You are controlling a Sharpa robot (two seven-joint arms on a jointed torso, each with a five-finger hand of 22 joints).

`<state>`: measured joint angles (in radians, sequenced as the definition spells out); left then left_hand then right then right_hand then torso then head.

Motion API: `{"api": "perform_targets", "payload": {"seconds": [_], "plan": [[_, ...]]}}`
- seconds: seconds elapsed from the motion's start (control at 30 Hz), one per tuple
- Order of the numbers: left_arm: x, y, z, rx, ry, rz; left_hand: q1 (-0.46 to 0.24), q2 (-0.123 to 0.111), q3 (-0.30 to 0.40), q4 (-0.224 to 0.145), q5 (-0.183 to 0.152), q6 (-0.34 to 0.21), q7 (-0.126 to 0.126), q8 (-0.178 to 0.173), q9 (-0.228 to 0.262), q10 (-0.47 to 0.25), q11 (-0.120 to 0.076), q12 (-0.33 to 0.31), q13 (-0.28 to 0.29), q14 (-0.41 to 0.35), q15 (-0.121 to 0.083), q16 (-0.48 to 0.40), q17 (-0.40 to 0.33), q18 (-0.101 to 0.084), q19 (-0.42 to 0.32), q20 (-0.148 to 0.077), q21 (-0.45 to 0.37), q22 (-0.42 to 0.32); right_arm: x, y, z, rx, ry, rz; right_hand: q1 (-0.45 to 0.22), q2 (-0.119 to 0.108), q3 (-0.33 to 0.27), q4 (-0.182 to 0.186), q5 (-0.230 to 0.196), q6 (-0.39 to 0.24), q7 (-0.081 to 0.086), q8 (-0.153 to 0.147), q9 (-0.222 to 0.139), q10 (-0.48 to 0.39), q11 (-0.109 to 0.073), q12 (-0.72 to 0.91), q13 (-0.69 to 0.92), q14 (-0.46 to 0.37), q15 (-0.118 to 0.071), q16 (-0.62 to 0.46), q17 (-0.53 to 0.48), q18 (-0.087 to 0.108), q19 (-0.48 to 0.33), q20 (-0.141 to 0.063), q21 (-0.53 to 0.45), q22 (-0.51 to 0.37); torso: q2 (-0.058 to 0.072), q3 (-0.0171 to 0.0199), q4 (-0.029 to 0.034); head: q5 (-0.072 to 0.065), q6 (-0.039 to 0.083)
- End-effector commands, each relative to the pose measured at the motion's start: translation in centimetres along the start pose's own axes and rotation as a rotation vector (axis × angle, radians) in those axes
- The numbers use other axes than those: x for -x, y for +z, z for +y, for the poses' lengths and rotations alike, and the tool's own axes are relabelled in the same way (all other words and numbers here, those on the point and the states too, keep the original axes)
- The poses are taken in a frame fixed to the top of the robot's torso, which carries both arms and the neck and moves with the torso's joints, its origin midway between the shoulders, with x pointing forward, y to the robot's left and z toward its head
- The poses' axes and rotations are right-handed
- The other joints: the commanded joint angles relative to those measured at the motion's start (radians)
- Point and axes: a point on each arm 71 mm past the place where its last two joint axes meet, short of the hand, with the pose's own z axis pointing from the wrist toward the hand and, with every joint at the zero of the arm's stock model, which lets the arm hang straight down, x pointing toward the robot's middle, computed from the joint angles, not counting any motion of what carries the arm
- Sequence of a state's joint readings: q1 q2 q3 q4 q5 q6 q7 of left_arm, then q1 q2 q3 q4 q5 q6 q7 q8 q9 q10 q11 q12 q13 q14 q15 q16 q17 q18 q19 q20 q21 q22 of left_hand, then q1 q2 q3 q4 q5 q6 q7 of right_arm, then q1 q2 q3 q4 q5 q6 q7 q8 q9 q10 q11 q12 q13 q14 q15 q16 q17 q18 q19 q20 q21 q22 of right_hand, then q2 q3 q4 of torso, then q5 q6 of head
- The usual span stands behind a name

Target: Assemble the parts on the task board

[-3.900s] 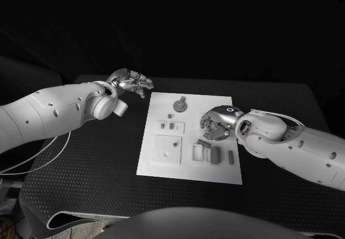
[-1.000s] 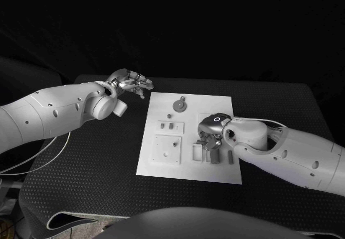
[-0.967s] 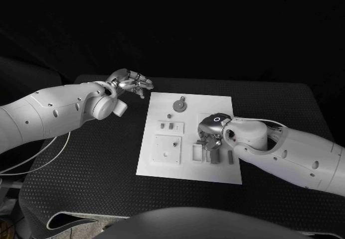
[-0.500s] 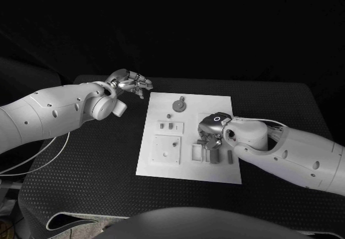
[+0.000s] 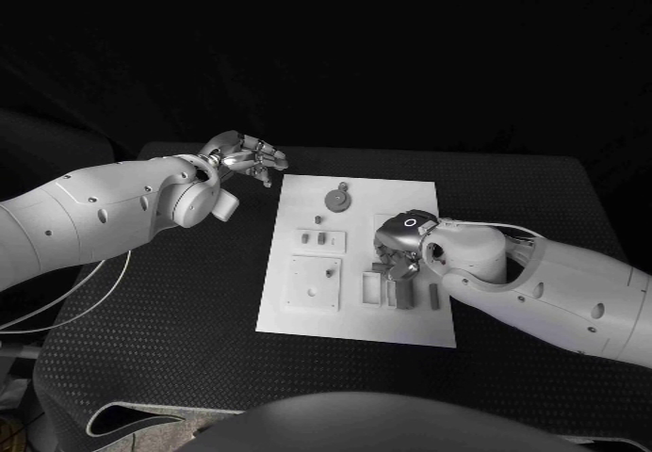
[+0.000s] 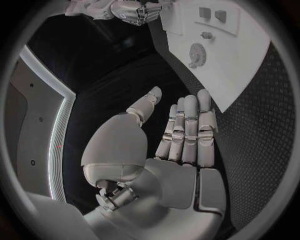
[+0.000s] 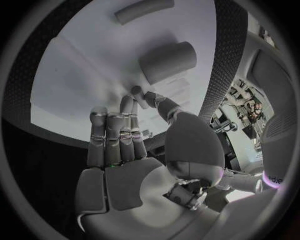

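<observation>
The white task board (image 5: 408, 202) lies in the middle of the black table. On it are a round grey part (image 5: 338, 200), a small peg (image 5: 320, 219), a two-slot block (image 5: 322, 241), a square plate (image 5: 316, 281) and a row of upright grey parts (image 5: 371, 286). My right hand (image 5: 397, 247) hovers over that row with its fingertips pointing down at it. In the right wrist view its fingers (image 7: 119, 135) stretch straight toward a grey cylinder part (image 7: 167, 62) and a small grey cylinder lies between the thumb and index fingertips. My left hand (image 5: 249, 155) hangs beyond the board's far left corner, its fingers (image 6: 187, 130) straight and holding nothing.
A slim grey bar (image 5: 435, 297) stands at the board's right side, just beside my right forearm. Black matting (image 5: 163, 311) surrounds the board. The left wrist view shows the board (image 6: 244, 65), its round part (image 6: 197, 52) and my right hand (image 6: 125, 10).
Over the last four seconds my right hand slid nearer and leftward over the row of parts and sank toward it. My left hand stayed put.
</observation>
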<state>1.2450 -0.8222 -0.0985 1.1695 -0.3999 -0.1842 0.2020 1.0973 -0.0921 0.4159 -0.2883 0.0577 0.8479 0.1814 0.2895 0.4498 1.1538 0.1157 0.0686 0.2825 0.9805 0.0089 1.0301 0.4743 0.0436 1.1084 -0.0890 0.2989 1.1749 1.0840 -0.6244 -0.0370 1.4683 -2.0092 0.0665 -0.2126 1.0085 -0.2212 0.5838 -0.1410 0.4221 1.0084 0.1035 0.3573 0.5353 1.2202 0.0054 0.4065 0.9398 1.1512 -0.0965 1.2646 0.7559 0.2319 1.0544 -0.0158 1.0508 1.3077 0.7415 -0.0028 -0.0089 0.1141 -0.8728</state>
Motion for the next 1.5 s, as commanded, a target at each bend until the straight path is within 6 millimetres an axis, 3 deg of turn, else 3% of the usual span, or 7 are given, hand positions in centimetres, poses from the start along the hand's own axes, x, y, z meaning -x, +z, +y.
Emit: {"api": "perform_targets", "payload": {"seconds": [0.03, 0.53, 1.5], "plan": [[-0.2, 0.0, -0.1, -0.008, -0.001, 0.017, -0.003, -0.004, -0.007, -0.001, -0.006, -0.004, 0.005, 0.003, -0.001, -0.008, 0.001, 0.005, 0.001, 0.004, 0.000, -0.005, 0.002, 0.030, 0.002, -0.001, -0.005, 0.001, 0.0, 0.0, -0.6, -0.035, -0.024, -0.008, -0.004, -0.009, -0.001, -0.003, -0.001, -0.003, 0.004, -0.005, -0.001, -0.009, -0.002, 0.004, 0.001, 0.000, -0.006, 0.003, 0.000, 0.030, -0.003, -0.007, 0.005, 0.013, 0.000, -0.0005, -0.0001, 0.000, 0.000], [-0.2, 0.0, -0.1, -0.007, 0.000, 0.017, -0.003, -0.004, -0.008, -0.001, -0.006, -0.004, 0.005, 0.003, -0.002, -0.008, 0.001, 0.005, 0.001, 0.003, 0.000, -0.006, 0.002, 0.030, 0.002, -0.001, -0.006, 0.002, 0.0, 0.6, -0.6, -0.062, -0.084, 0.007, -0.006, -0.019, 0.002, -0.005, -0.002, -0.019, 0.011, -0.015, -0.002, -0.026, 0.003, 0.012, 0.009, -0.009, -0.001, 0.001, 0.001, 0.030, -0.010, -0.004, 0.000, 0.011, 0.000, -0.0007, -0.0004, -0.002, 0.000], [-0.2, 0.0, -0.1, -0.008, 0.001, 0.017, -0.002, -0.004, -0.007, -0.001, -0.006, -0.005, 0.005, 0.003, -0.002, -0.009, 0.001, 0.005, 0.002, 0.003, 0.000, -0.006, 0.003, 0.030, 0.002, -0.001, -0.007, 0.002, 0.5, -0.5, -1.1, -0.068, -0.078, -0.015, -0.002, -0.011, 0.005, -0.009, -0.002, -0.017, 0.010, -0.015, 0.001, -0.029, 0.003, 0.024, 0.016, -0.009, 0.000, 0.005, 0.002, 0.030, -0.010, -0.003, 0.002, 0.012, 0.000, -0.0007, -0.0001, -0.004, 0.000]]}}
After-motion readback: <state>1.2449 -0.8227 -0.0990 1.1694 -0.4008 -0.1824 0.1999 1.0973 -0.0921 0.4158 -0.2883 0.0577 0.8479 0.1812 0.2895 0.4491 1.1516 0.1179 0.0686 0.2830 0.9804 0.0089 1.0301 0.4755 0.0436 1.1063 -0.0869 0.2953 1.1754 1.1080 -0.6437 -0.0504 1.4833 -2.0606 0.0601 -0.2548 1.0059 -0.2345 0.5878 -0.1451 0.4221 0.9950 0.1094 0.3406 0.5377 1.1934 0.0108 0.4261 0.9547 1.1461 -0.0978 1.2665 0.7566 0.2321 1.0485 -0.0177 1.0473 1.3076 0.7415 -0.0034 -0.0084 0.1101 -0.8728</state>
